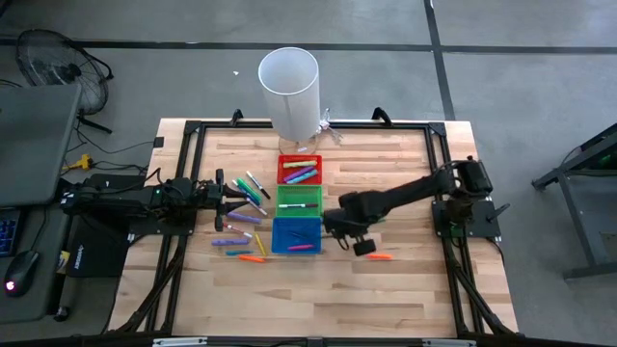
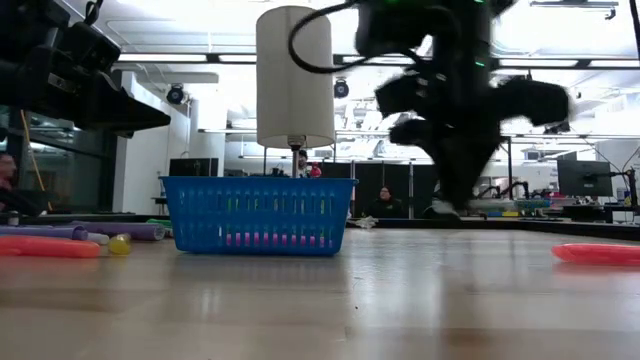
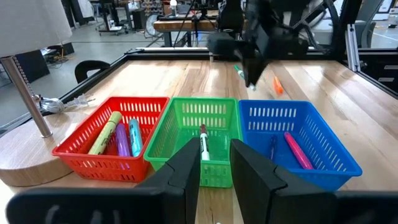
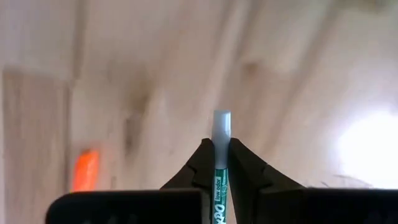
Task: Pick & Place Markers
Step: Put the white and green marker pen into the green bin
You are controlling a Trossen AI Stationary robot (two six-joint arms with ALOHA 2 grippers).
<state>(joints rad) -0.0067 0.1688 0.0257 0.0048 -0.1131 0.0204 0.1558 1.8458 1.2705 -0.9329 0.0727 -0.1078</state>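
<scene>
— What's the right gripper (image 4: 222, 163) got?
— Its jaws are clenched on a green marker (image 4: 221, 155), white tip poking out beyond them, an orange marker (image 4: 84, 169) on the tabletop (image 4: 143, 74) off to one side.
— And the left gripper (image 3: 215, 163)?
— Jaws released, facing the green bin (image 3: 186, 124).

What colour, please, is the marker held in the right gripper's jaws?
Green barrel with a pale, whitish end, seen best in the right wrist view: the marker sits clamped in the right gripper.

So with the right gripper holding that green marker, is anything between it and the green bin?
Nothing visible blocks it. The right gripper holds the green marker above bare table, just beside the blue bin; the green bin sits next to that, open-topped, with one marker inside.
</scene>
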